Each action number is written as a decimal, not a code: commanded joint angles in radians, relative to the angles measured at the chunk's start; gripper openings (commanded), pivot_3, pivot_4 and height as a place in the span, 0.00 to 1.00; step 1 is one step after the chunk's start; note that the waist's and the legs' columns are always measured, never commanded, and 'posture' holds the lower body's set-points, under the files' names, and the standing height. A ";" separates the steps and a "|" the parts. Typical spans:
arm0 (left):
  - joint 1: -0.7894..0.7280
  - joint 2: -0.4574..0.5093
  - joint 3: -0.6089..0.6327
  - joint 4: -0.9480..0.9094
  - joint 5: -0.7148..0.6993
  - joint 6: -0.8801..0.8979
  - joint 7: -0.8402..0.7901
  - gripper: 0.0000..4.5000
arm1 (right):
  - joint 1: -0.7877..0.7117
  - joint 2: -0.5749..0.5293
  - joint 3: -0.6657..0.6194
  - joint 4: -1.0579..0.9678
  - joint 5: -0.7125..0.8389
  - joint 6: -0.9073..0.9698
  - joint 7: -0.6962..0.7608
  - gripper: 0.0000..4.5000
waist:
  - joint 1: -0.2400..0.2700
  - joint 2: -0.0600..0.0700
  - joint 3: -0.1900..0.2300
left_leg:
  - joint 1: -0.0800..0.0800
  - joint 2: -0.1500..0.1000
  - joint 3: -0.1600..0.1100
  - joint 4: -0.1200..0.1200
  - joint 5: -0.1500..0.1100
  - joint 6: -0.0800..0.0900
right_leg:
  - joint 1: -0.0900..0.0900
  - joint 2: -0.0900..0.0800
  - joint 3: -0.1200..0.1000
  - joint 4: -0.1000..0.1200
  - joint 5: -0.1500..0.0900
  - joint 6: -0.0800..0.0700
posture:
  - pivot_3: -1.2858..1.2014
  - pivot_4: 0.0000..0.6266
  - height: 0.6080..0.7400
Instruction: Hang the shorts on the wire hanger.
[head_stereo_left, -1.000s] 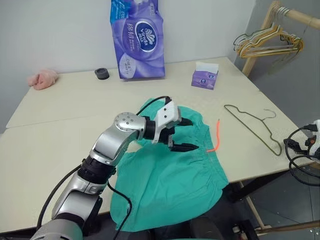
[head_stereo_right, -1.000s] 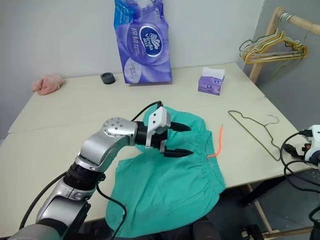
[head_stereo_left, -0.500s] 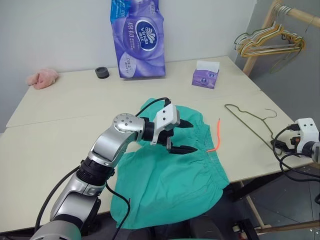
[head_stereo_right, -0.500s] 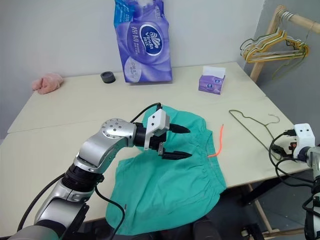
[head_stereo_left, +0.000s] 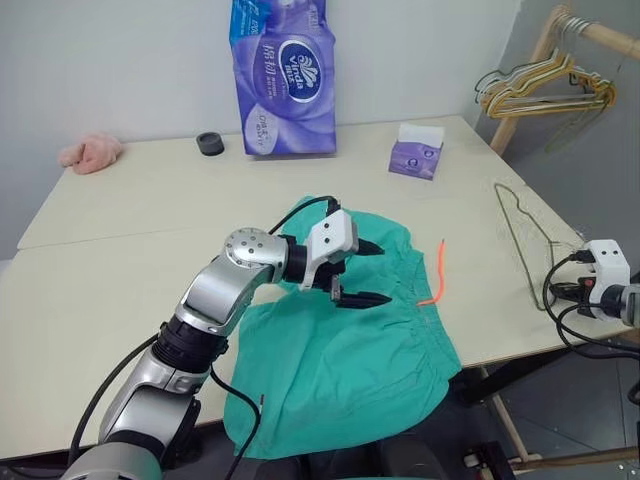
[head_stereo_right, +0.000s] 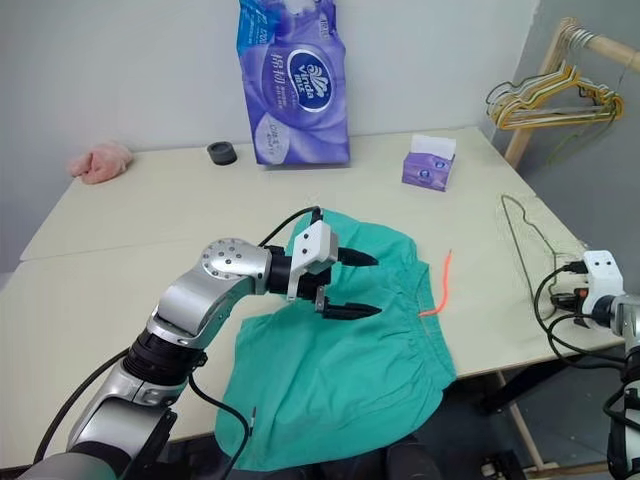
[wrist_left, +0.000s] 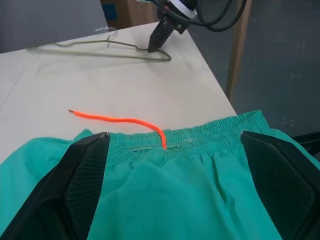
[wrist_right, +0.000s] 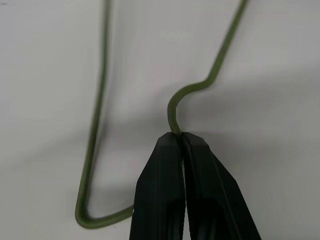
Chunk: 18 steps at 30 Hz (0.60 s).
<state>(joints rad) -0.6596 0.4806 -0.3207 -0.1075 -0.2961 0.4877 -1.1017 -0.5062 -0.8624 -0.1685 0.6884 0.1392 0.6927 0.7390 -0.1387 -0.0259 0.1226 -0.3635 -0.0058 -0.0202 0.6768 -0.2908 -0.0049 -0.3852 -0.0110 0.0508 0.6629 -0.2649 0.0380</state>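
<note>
Now thin olive wire hanger (wrist_right: 100, 100), triangular

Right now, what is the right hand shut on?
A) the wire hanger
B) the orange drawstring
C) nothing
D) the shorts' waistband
A: the right hand is pinched shut on the wire hanger near its bend, while the shorts lie apart under the open left hand.
</note>
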 joint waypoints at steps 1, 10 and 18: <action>-0.001 0.007 0.032 0.002 -0.004 -0.012 0.007 0.99 | 0.073 0.008 0.052 -0.006 -0.052 -0.056 -0.022 0.00 | 0.001 -0.002 -0.001 | 0.000 0.000 0.000 0.000 0.000 0.000 | 0.000 0.000 -0.001 0.000 0.000 0.000 | 0.45 0.15 1.00; -0.045 0.002 0.131 0.135 -0.023 0.031 0.080 0.99 | 0.171 -0.090 0.022 -0.335 -0.099 -0.233 -0.043 0.00 | 0.004 0.003 0.002 | -0.001 -0.003 0.000 0.000 0.000 -0.001 | 0.000 -0.004 -0.002 -0.001 0.001 0.002 | 0.45 0.16 1.00; -0.188 0.033 0.277 0.409 -0.045 0.045 0.094 0.99 | 0.331 -0.193 0.024 -0.821 -0.144 -0.307 0.009 0.00 | -0.004 0.009 0.006 | -0.002 -0.001 -0.001 -0.001 0.000 -0.001 | -0.003 -0.001 -0.003 0.001 0.001 0.003 | 0.44 0.16 1.00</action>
<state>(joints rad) -0.8145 0.4951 -0.0879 0.2628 -0.3204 0.5374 -0.9972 -0.1760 -1.0284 -0.1371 -0.0580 0.0204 0.4290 0.7463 -0.1424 -0.0172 0.1284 -0.3658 -0.0064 -0.0210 0.6762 -0.2911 -0.0055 -0.3886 -0.0121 0.0473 0.6633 -0.2638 0.0409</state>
